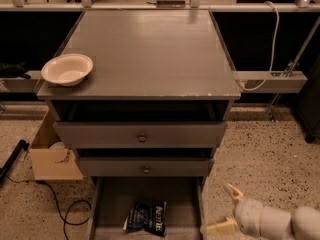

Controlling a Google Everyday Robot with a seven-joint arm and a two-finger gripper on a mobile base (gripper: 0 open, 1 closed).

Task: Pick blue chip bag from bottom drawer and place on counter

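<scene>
The robot's hand (226, 210) hangs low at the right, over the speckled floor (260, 154) just outside the right wall of the bottom drawer (150, 193). Its two pale fingers (220, 227) are spread apart with nothing between them; the lower one points toward the drawer's right edge and the upper one angles up and away. The white, rounded arm (270, 221) runs off to the right.

The drawer is pulled out. On its grey floor, near the front and a little left of centre, lies the blue chip bag (146, 217), crumpled, white lettering up, apart from the hand.

Above it sit two shut grey drawers, each with a small round knob (142, 137). The grey tabletop (150, 49) carries a pale bowl (67, 69) at its front left corner. Left of the cabinet, a cardboard box (52, 156) stands on the floor with a dark cable (62, 211) beside it.
</scene>
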